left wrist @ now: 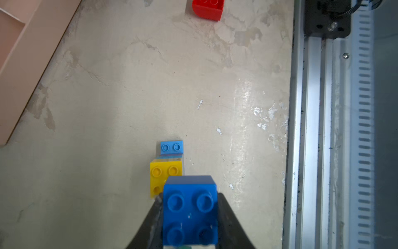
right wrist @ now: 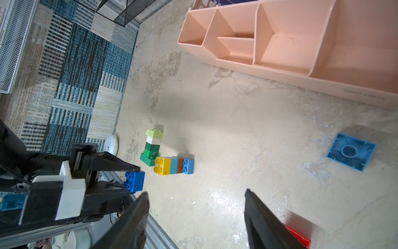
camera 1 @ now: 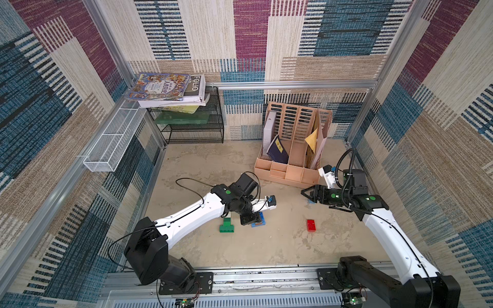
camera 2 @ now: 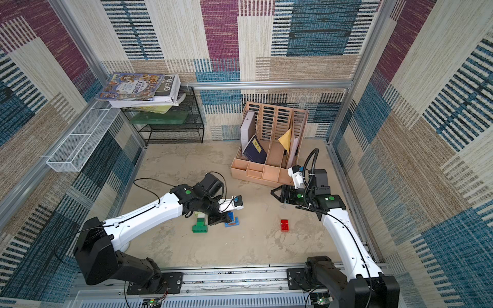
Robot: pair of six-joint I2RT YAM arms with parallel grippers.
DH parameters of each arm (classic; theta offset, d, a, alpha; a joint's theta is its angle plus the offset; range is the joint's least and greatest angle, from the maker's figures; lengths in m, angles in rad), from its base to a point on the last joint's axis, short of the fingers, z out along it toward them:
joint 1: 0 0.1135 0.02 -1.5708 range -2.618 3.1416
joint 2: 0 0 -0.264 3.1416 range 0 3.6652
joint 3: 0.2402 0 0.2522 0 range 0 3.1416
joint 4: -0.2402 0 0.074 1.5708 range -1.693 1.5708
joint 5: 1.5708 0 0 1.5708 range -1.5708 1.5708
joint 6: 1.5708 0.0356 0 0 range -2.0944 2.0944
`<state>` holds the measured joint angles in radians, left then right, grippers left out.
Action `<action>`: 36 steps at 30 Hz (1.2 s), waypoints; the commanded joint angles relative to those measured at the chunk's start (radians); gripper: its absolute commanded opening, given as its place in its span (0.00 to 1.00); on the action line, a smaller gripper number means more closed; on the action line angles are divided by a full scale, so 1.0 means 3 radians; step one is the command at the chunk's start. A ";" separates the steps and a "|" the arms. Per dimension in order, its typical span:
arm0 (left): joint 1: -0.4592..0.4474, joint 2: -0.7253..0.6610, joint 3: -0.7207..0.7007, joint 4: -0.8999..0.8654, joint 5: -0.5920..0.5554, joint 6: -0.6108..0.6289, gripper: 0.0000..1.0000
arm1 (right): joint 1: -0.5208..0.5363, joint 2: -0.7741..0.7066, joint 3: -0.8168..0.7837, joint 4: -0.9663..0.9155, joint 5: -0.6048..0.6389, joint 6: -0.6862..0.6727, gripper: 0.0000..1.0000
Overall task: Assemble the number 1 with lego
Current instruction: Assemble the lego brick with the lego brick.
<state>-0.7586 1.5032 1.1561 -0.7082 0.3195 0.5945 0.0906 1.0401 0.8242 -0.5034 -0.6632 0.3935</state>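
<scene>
Clamping a blue brick (left wrist: pixel 189 213) in the left gripper (right wrist: pixel 133 180) toward the tabletop's (camera 1: pixel 213 173) front edge; holding the right gripper (right wrist: pixel 196 192) wide, empty.

Red brick (left wrist: pixel 207 9) cut off by the frame edge; left arm (camera 1: pixel 192 213) hides most of the brick row (camera 1: pixel 262 219).

Bright, even light casts soft shadows. Glare streaks the tabletop (left wrist: pixel 243 112) in the left wrist view; both top views bow at the edges.
</scene>
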 commanded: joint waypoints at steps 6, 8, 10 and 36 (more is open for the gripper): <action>-0.0013 0.0142 0.0104 -0.0024 -0.0197 -0.0099 0.17 | -0.0002 0.0074 0.0057 -0.0044 -0.0075 -0.0094 0.70; -0.0018 0.0162 0.0093 0.0013 -0.0161 -0.0105 0.18 | -0.0002 0.0082 0.0060 -0.0045 -0.0075 -0.0091 0.70; -0.0023 0.0188 0.0074 0.0065 -0.0157 -0.0093 0.18 | 0.0001 0.0084 0.0061 -0.0043 -0.0080 -0.0087 0.69; -0.0037 0.0264 -0.0015 0.0079 -0.0277 -0.0080 0.18 | 0.0049 0.0106 -0.0012 0.0020 -0.0103 -0.0039 0.68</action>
<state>-0.7696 1.5757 1.1454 -0.6567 0.2352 0.5587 0.1040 1.0752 0.8211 -0.5026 -0.6819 0.3840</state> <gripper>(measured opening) 0.347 0.682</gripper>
